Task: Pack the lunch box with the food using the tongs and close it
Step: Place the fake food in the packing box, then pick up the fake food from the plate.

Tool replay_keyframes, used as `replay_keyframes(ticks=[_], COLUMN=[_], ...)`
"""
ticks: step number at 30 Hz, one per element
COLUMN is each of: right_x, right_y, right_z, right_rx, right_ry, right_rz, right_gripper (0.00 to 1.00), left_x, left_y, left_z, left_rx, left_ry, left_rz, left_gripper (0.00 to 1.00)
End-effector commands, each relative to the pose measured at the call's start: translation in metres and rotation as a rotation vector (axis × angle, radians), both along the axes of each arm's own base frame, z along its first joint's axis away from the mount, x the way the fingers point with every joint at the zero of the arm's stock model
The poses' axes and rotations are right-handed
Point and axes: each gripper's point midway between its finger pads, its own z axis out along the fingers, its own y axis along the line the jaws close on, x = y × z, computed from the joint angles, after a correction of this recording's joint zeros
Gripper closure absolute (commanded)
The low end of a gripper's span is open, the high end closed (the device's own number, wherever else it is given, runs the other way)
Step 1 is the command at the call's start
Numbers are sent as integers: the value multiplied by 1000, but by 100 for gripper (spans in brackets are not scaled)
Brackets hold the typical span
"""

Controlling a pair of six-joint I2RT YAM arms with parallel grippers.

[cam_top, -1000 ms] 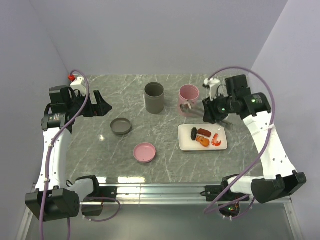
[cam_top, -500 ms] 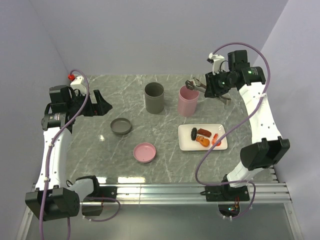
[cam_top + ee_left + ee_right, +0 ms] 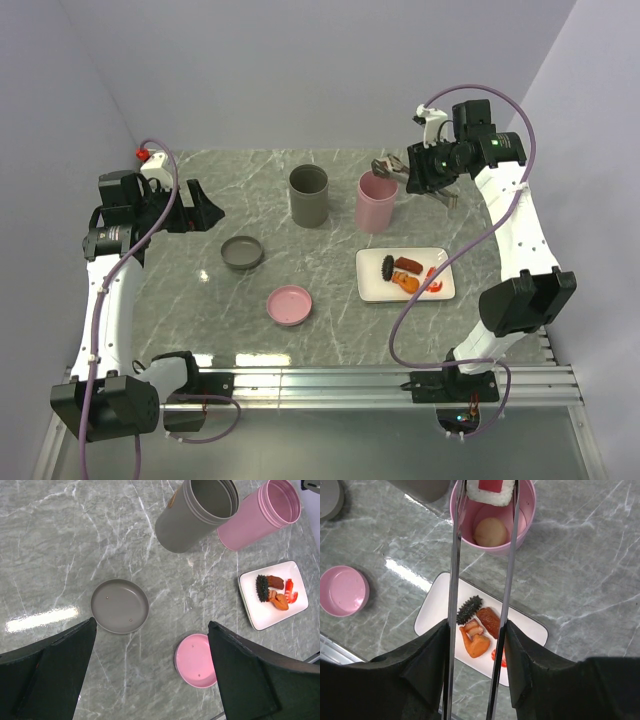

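Right tool (image 3: 424, 172): partly closed, fingers (image 3: 427, 665) pressing on the outer sides of the tongs (image 3: 454, 580) and gripping both slim grey metal arms.

Between the tong tips, far ahead of the fingers: roll (image 3: 491, 489), white with a red square centre, pinched over the mouth of the pink cup (image 3: 530, 510).

Deeper in that cup, just beyond the tips: ball (image 3: 490, 532), pale tan and round, lying on the bottom.

Under the middle stretch of the tongs, nearer the tool: white plate (image 3: 436, 614) on the grey marbled desk (image 3: 590, 570). On the plate:
- oval (image 3: 469, 609), dark and bumpy, between the two arms
- sausage (image 3: 489, 621), reddish brown, just beside the oval
- fried bits (image 3: 474, 641), orange, closest to the fingers
- shrimp (image 3: 497, 656), red-orange, partly hidden behind one arm

Off to this tool's left, on the desk: pink lid (image 3: 342, 590), hollow side up.

Left tool (image 3: 152, 627): spread as wide as it goes, holding nothing, above the desk.

Below and ahead of its gap: grey lid (image 3: 120, 605) near one finger and the pink lid near the other, both hollow side up. Farther ahead: grey cup (image 3: 192, 515), upright and open, with the pink cup near it.
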Motion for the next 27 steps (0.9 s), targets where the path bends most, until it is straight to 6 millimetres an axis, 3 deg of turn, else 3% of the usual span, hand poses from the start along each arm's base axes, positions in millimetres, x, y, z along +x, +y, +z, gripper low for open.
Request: replay_keyframes(ticks=[1,7,10,13,14,16,17,19,20,23,27], right_x=[7,5,-5,-31,-43,-67,-79,-99,-110,-137,-151], right_y=[0,0,2,-1,-3,-9,-13,-19,-24,-27,-26], right_z=[12,18,20,16,1,4,-14,-17,-31,-50,-68], right_rx=[11,13,20,6,-7,-28,-48,-69,-88,-103,-96], right_ry=[-56,-63,-51,-35,4,-25,19,7,53,124,188], right_rz=[-7,-4,16,39,45,56,55,57,49,65,72], right_gripper=[47,43,43,43,43,43,43,43,43,43,44], left_x=[2,-1,-2,-4,-4,-4,-5,-5,-5,-4,-5], left_y=[-2,-2,-1,0,0,-1,-1,-1,0,0,-1], left_z=[17,17,18,21,21,22,22,20,20,21,19], left_rx=[-6,1,7,14,16,15,15,15,17,14,7], left_ry=[-62,-67,-70,-78,-79,-83,-84,-79,-81,-86,-83], left_rz=[-12,-6,-4,-2,-2,-2,-2,-4,0,2,-1], left_gripper=[1,1,1,1,1,1,1,1,1,1,1])
